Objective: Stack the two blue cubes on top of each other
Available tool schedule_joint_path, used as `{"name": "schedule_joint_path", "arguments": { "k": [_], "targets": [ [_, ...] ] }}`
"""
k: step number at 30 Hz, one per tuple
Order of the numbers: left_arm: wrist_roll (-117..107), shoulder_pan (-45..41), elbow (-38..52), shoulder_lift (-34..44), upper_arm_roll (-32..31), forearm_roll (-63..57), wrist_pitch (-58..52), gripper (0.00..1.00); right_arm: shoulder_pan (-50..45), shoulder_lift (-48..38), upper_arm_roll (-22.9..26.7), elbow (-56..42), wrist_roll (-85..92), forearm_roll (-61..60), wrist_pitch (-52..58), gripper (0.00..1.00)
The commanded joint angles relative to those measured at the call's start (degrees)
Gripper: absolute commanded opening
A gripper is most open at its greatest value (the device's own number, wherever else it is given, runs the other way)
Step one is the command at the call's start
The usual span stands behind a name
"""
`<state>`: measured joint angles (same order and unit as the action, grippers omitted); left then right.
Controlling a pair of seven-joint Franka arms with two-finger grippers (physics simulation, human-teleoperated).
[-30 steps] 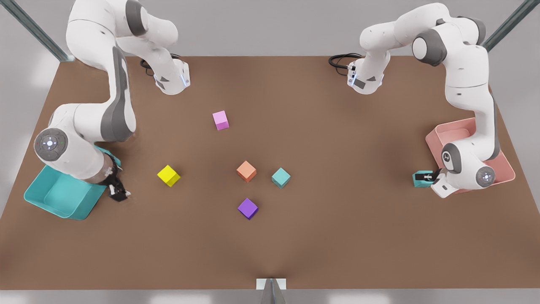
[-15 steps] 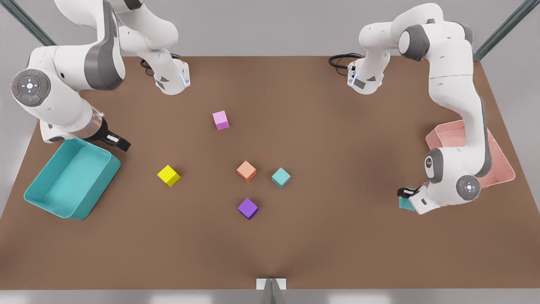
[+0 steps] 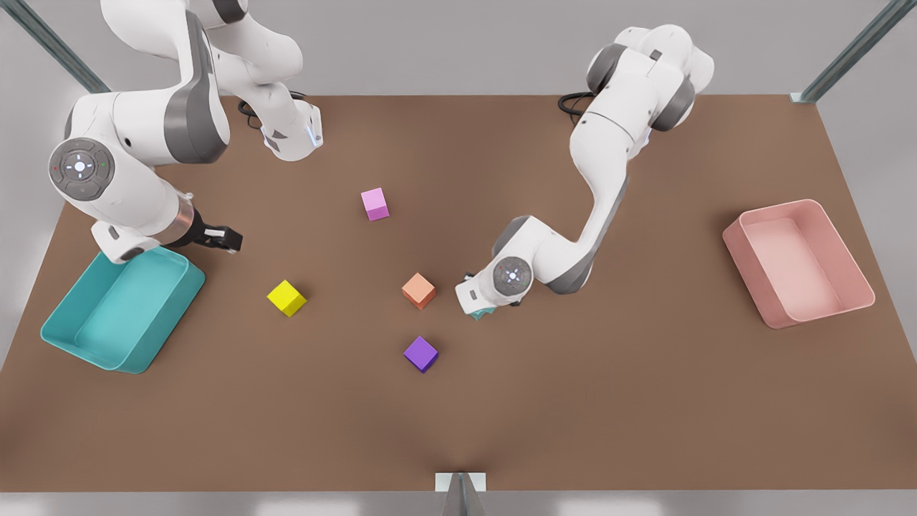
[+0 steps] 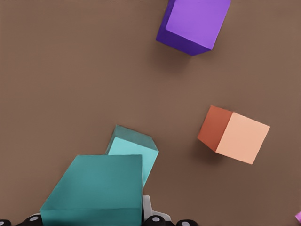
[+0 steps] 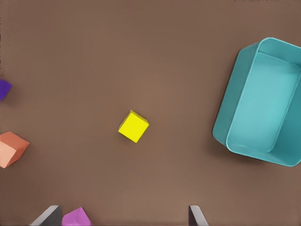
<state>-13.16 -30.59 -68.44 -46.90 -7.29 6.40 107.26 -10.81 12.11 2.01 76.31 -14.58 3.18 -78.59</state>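
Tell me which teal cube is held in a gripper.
The darker-looking teal cube, shut in the left gripper; the other teal cube rests on the table just beneath it.

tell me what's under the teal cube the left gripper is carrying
In the left wrist view the held teal cube hangs over the second teal cube on the table, offset, hiding part of it. Whether they touch cannot be told. The right gripper waits by the teal bin.
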Motion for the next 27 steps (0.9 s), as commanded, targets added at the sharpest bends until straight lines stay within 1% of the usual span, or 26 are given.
{"name": "schedule_joint_path", "arguments": {
  "k": [1,3,4,8,14,15,16,21,25,27],
  "targets": [
    [-25.0,-0.1,1.0,-0.9,0.0,1.0,3.3,0.58,0.0,0.0,0.0,0.0,11.2,-0.1,0.3,1.0],
    [-25.8,-0.2,0.9,-1.1,0.0,1.1,3.3,0.58,0.0,0.0,0.0,0.0,11.2,-0.1,0.3,1.0],
    [-27.2,-0.3,0.7,-1.1,-1.1,1.8,3.0,0.58,0.0,0.0,0.0,0.0,11.2,-0.1,0.3,1.0],
    [-27.4,-0.3,0.4,-2.0,-1.2,2.9,-0.9,0.57,0.0,0.4,0.0,0.1,11.2,-0.5,0.4,1.0],
    [-27.4,-0.5,0.4,-3.6,-1.2,2.8,-0.7,0.58,0.0,0.5,0.0,0.2,11.2,-0.6,0.4,1.0],
    [-27.4,-0.6,0.5,-3.6,-1.2,2.7,-0.7,0.63,0.0,0.7,0.0,0.2,11.2,-0.6,0.4,1.0],
    [-27.2,-0.6,0.5,-3.6,-1.2,2.7,-0.5,1.0,0.0,0.8,0.0,0.2,11.2,-0.6,0.4,1.0],
    [-27.2,-0.4,0.6,-3.5,-1.2,2.7,-0.7,1.0,0.0,1.1,0.1,0.2,11.2,-0.7,0.4,1.0],
    [-27.3,0.1,1.1,0.8,-1.2,2.3,-5.7,1.0,0.0,1.3,0.0,0.1,11.2,-0.8,0.4,1.0],
    [-27.3,0.0,1.1,2.4,-1.2,1.8,-6.2,1.0,0.0,1.3,0.0,0.0,11.2,-0.8,0.4,1.0]
  ]
}}
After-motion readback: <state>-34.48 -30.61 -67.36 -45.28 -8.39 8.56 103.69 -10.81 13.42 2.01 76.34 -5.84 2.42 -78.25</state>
